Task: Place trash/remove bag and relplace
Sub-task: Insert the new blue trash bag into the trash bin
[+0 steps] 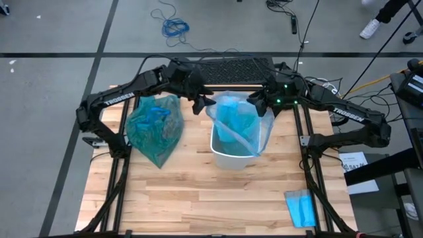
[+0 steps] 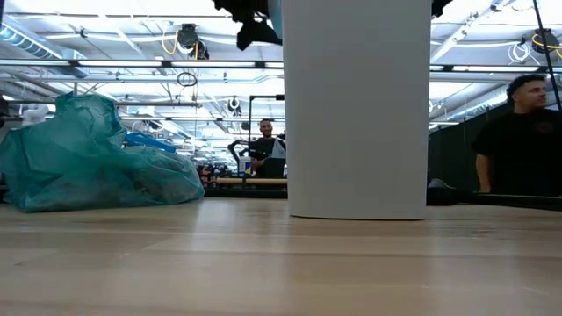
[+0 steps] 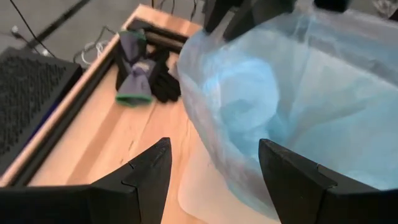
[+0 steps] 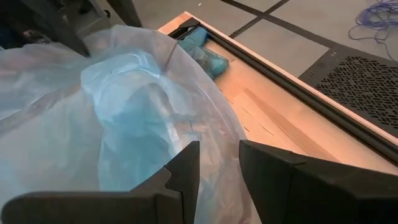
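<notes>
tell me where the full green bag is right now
In the high view the green bag lies on the table's left side, beside the white bin and below the left gripper.

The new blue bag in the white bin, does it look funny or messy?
A bit. The pale blue bag billows loose above the white bin instead of lining its rim. The full teal bag lies slumped on the table.

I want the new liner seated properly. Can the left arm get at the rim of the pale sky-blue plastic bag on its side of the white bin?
Probably yes: the left gripper hangs open beside the pale sky-blue plastic bag at the white bin, nothing between them.
</notes>
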Tool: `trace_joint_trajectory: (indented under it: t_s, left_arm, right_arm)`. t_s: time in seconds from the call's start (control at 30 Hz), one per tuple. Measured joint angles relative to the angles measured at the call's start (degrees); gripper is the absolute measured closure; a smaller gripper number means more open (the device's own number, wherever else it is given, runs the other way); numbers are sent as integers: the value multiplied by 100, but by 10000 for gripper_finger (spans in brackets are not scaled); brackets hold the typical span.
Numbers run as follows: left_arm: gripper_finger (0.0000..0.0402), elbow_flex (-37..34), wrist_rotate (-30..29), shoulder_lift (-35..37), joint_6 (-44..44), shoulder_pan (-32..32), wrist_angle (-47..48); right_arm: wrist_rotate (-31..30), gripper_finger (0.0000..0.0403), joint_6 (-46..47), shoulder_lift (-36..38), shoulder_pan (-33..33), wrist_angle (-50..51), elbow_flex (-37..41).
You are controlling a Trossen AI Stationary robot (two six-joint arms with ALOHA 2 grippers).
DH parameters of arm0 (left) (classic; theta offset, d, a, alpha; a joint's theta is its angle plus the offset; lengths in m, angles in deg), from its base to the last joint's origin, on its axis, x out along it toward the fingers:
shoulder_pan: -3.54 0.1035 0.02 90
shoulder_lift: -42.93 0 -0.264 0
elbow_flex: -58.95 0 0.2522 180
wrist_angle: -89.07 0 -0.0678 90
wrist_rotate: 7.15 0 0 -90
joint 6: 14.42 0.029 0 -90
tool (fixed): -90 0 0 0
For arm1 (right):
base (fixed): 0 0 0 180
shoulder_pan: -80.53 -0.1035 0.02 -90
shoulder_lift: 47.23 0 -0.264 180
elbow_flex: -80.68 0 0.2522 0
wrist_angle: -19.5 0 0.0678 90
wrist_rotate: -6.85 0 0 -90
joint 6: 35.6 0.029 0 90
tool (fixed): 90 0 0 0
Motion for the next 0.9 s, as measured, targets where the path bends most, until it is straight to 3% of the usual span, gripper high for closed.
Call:
trace_joint_trajectory:
  t_s: [0.43, 0.67, 0.9]
  left_arm:
    - [167, 15, 769, -540, -49, -20, 165]
    - [167, -9, 821, -519, -47, -28, 389]
    - [167, -9, 856, -246, -180, -28, -9]
  right_arm:
    - [118, 298, -30, -57, 0, -10, 0]
    - [173, 298, -82, -58, -7, -311, 2]
    - [345, 298, -94, -18, -19, -802, 2]
